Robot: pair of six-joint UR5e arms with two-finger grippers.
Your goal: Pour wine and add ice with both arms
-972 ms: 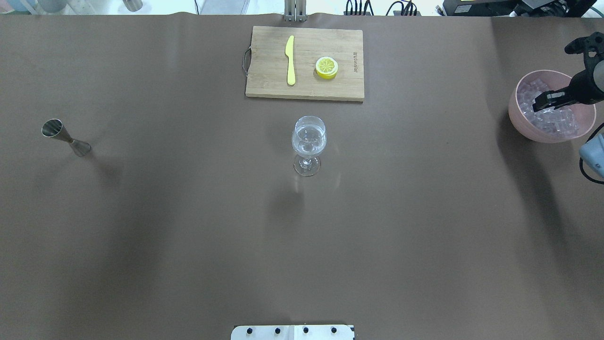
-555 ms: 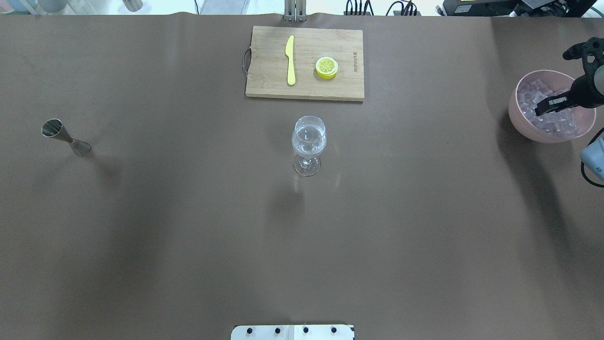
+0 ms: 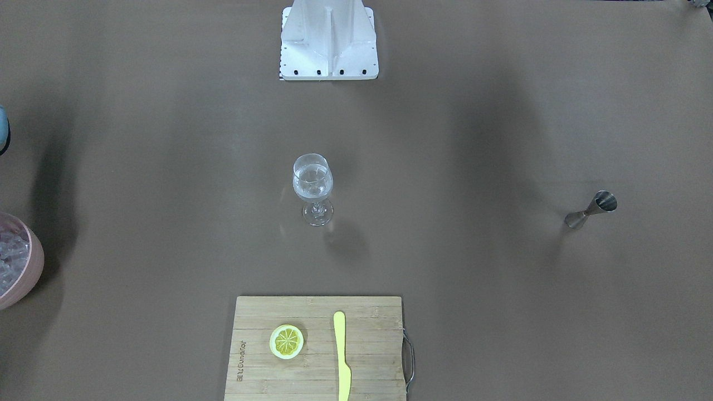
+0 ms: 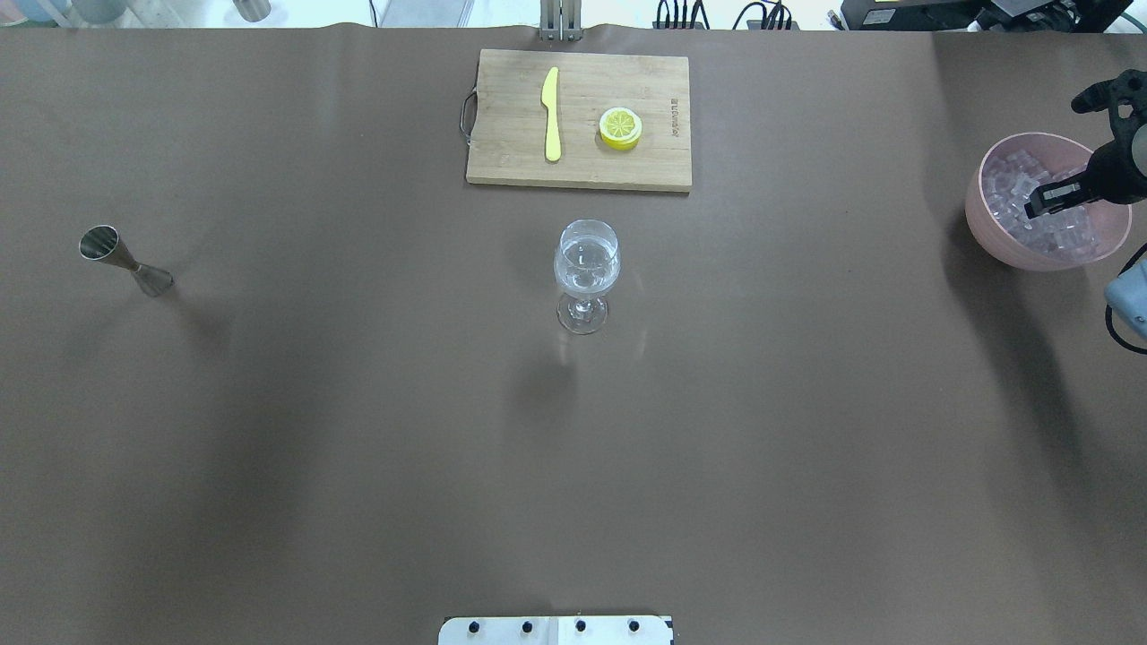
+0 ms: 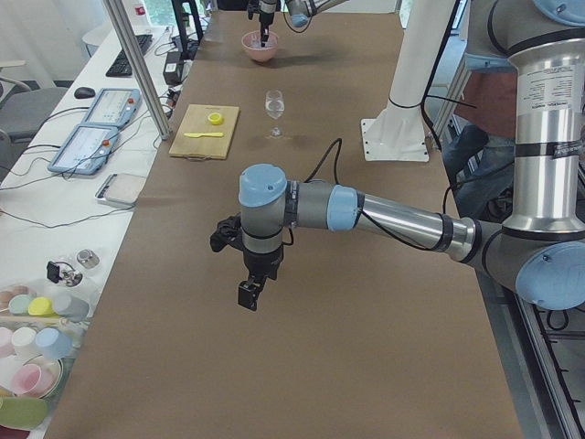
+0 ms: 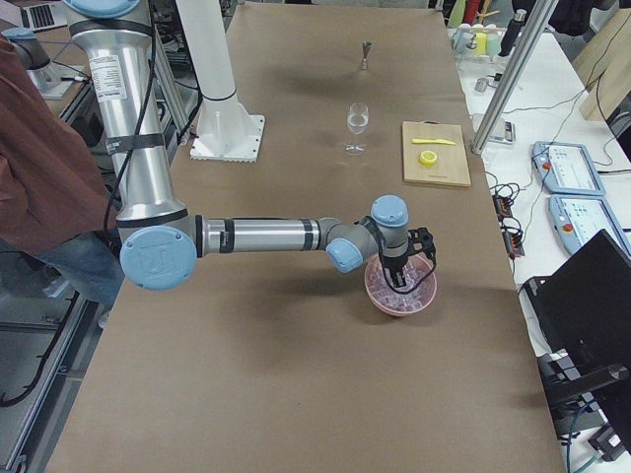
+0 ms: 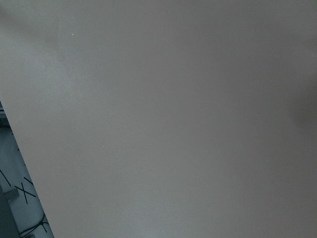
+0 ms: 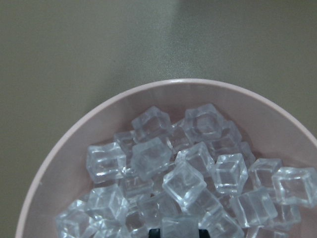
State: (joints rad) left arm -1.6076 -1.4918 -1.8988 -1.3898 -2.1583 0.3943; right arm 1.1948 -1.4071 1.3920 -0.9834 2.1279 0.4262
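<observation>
Right gripper (image 4: 1044, 199): reaches down inside the pink bowl (image 4: 977, 219) at the right end of the table (image 4: 358, 448), tips among the ice (image 8: 148, 158). In the wrist view, my two black fingertips (image 8: 154, 232) show at the bottom edge. They are set narrow, with one cube filling the gap. I cannot tell whether they pinch it.

Left gripper (image 5: 249, 294): hangs pointing down above bare table toward my left end. Only the side camera sees it, so I cannot tell whether the fingers are wide or closed.

Surroundings:
- Stemmed glass (image 4: 587, 260) stands upright at table centre, well apart from the bowl.
- Steel jigger (image 4: 121, 258), a double cone, stands far out on my left.
- Beyond the glass lies a bamboo cutting board (image 4: 511, 166) with a wire handle. It carries a yellow knife (image 4: 551, 112) and a lemon slice (image 4: 620, 127), not touching each other.
- White pedestal (image 3: 328, 44) stands on my side of the glass.

Materials: the table cover is matte brown and smooth. The bowl is round and pale pink, with a thin rim.

Ice: clear, glassy cubes with softened edges, heaped loosely in the bowl.

Wine (image 3: 312, 190): colourless, sits in the glass, hardly visible but for glints.
</observation>
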